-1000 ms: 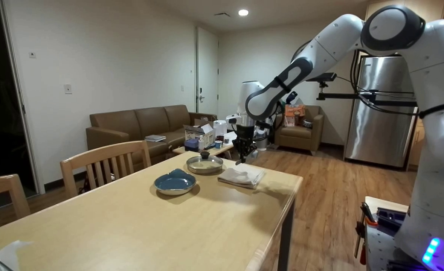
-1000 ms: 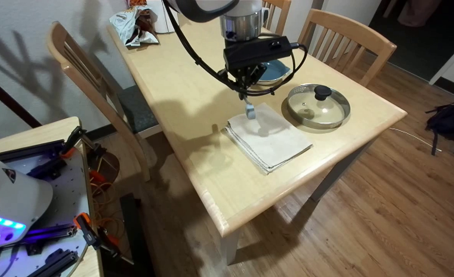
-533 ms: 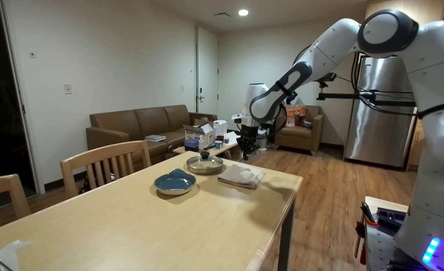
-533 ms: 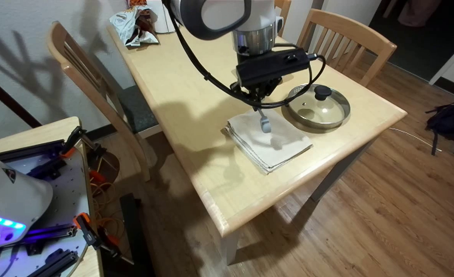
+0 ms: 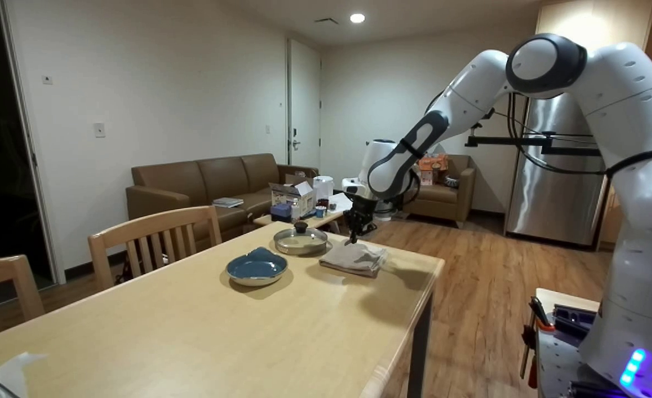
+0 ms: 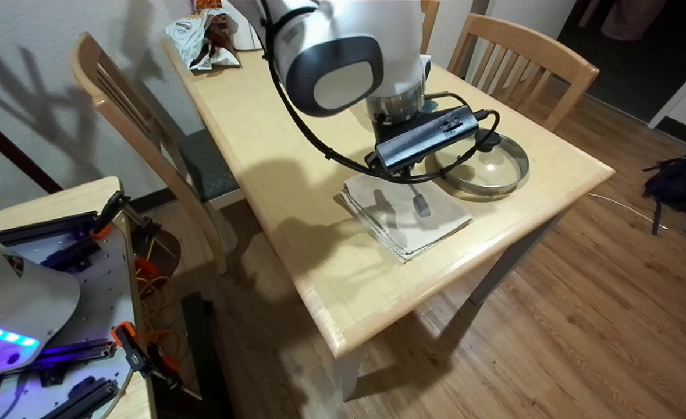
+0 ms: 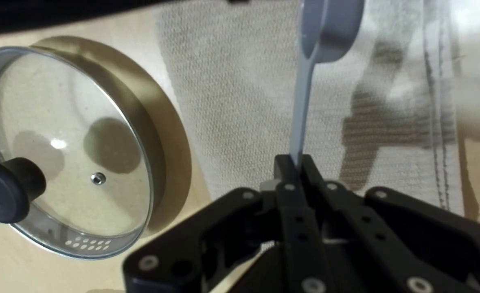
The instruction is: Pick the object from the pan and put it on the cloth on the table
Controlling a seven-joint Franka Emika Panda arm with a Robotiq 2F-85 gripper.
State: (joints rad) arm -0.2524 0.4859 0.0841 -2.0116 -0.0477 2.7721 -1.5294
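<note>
The object is a small grey-blue spoon-like scoop (image 7: 339, 32) with a thin handle; it also shows in an exterior view (image 6: 421, 205). My gripper (image 7: 296, 162) is shut on the end of its handle. The scoop is over the pale folded cloth (image 7: 240, 101); I cannot tell whether it touches. The cloth lies near the table's end in both exterior views (image 5: 353, 261) (image 6: 404, 241). My gripper (image 5: 353, 240) is low over the cloth in an exterior view. The blue-grey pan (image 5: 256, 267) stands further along the table with nothing visible in it; elsewhere the arm mostly hides it.
A glass lid with a black knob (image 7: 73, 154) lies beside the cloth, also in both exterior views (image 5: 300, 241) (image 6: 488, 169). Wooden chairs (image 5: 157, 243) (image 6: 529, 64) stand along the table. A snack bag (image 6: 203, 41) lies at the table's far end.
The arm has come down and the wrist has tilted. The scoop, held throughout, has moved from the cloth's edge towards its middle. Pan, lid and cloth have stayed in place.
</note>
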